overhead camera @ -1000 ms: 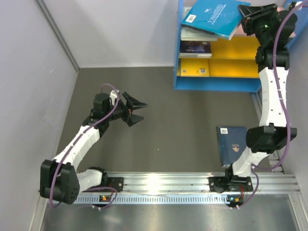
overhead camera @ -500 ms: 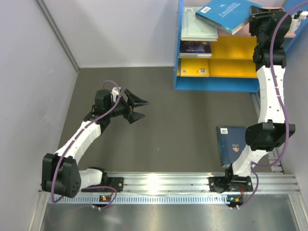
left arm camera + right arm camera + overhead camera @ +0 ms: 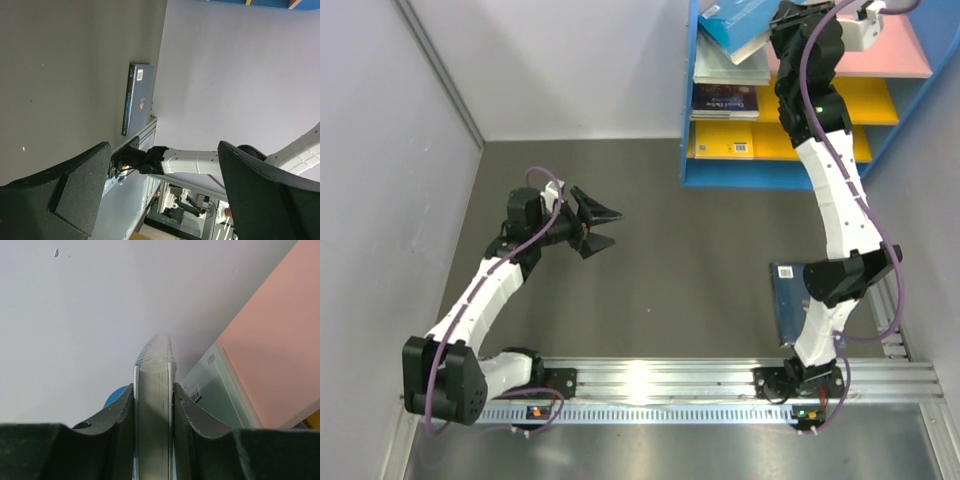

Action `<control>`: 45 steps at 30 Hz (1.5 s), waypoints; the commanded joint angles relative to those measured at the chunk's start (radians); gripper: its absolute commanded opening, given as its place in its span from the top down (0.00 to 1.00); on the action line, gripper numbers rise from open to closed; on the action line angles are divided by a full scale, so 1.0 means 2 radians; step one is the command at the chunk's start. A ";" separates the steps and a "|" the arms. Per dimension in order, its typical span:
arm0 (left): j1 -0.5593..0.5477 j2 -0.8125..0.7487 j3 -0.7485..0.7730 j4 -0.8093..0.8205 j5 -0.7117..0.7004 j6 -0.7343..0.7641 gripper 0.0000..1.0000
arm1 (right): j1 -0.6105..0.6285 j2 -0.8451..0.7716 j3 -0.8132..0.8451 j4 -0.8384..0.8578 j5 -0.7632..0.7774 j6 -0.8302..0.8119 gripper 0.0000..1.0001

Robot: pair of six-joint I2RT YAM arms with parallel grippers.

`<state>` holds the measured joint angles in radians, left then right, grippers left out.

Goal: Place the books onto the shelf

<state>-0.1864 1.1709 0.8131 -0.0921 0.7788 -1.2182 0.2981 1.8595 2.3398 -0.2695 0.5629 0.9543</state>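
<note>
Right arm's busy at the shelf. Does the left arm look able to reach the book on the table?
Probably: the left pincer is open and empty, with bare table between it and the book, though the right arm's elbow overhangs the book's far side.

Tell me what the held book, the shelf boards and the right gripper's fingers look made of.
The held book: paper pages, glossy cover, likely film-wrapped, judging by the shiny crinkled top edge. The shelf: smooth matte coloured panels, plastic or painted board; cannot tell. The right gripper fingers: matte black, faintly grainy plastic, probably printed.
</note>
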 commanded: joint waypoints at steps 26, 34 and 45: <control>0.037 -0.036 -0.040 0.031 0.019 0.008 0.08 | -0.005 0.007 -0.025 -0.021 -0.303 0.029 0.73; 0.043 -0.029 -0.043 0.041 0.016 0.004 0.08 | -0.033 -0.012 -0.025 -0.146 -0.374 -0.047 0.00; 0.043 -0.024 -0.037 0.041 0.011 0.002 0.08 | -0.091 -0.019 -0.021 -0.243 -0.501 -0.098 0.00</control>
<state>-0.1059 1.1156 0.7292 -0.0654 0.8028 -1.2098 0.1387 1.8236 2.2929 -0.5743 -0.3058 0.8101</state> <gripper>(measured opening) 0.918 0.994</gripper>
